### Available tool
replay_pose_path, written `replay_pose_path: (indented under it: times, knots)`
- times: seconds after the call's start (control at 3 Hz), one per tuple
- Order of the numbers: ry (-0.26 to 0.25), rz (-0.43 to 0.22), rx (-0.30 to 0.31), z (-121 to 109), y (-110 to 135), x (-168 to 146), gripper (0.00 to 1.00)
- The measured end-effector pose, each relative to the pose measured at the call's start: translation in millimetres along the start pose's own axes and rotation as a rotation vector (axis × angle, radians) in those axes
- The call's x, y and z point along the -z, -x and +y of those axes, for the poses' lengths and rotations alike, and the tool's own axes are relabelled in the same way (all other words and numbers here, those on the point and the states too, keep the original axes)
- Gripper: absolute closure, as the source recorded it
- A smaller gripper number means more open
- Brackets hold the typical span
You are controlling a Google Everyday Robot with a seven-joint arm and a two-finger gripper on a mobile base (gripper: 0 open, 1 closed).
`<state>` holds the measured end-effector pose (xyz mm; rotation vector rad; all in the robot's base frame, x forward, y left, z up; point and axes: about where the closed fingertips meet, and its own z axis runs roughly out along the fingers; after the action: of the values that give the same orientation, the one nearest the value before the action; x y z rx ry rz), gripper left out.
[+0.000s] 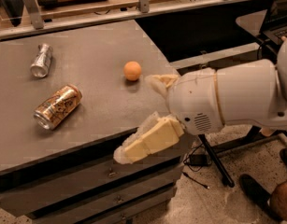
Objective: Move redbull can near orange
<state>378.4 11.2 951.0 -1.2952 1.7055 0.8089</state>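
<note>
The redbull can (41,59) is slim and silver and lies on its side at the far left of the grey table (91,55). The orange (132,71) sits near the table's right edge. My gripper (134,118) hangs over the table's front right corner, in front of and just right of the orange and far from the redbull can. Its two cream fingers (150,141) are spread wide with nothing between them. The big white arm housing (222,99) fills the right side.
A fatter gold-brown patterned can (57,106) lies on its side at the table's front left. Drawers (115,199) run below the tabletop. A black stand and cables (213,162) are on the floor at right. A shelf rail (143,3) runs behind the table.
</note>
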Motion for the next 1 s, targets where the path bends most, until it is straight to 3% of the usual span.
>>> replay_pose_path:
  times: [0.33,0.67,1.0]
  knots:
    - [0.040,-0.045,-0.007,12,7,-12,0.00]
    - [0.035,-0.060,-0.009,15,6,-17,0.00]
    - [0.024,-0.138,-0.031,24,1,-43,0.00]
